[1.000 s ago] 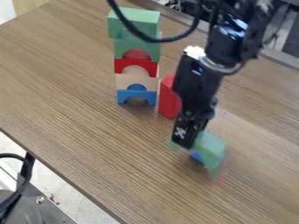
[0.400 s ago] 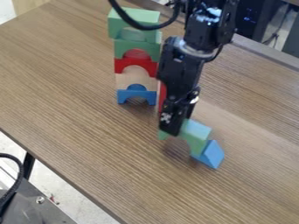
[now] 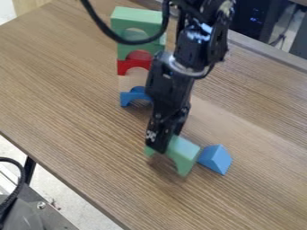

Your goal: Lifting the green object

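Observation:
Low over the middle of the table, the gripper (image 3: 158,147) is shut on a green arch block (image 3: 183,156). One leg and the top of the arch stick out to the right of the black fingers, and a small green part shows to their left. Whether the arch touches the table I cannot tell.
A blue triangular block (image 3: 216,159) lies on the table (image 3: 78,112) just right of the green arch. Behind the arm stands a tower with green blocks (image 3: 137,20) on top, a red arch (image 3: 127,65), a tan piece and a blue arch (image 3: 129,96) at the bottom.
The gripper and the green arch have moved left, away from the blue triangular block, and in the last half second also lower in the view. The red block beside the tower is now behind the arm.

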Tool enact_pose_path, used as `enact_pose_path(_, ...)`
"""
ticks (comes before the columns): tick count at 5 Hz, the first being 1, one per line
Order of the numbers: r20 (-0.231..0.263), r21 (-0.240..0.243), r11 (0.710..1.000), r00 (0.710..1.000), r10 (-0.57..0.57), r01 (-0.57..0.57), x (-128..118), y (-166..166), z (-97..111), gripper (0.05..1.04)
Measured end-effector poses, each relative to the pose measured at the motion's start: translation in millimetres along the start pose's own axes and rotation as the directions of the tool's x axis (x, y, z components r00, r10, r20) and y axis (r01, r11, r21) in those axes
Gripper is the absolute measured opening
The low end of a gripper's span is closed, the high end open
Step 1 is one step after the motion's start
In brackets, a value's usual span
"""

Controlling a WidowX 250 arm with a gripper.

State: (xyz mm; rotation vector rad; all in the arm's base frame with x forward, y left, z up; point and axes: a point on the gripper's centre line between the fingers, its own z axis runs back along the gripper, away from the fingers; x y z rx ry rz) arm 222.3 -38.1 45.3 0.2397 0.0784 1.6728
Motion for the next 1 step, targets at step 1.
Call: enact_pose_path(1, 0.008, -0.018, 1.0, 1.0, 0.011, -0.011, -0.2, 3.8, 8.7, 0.895)
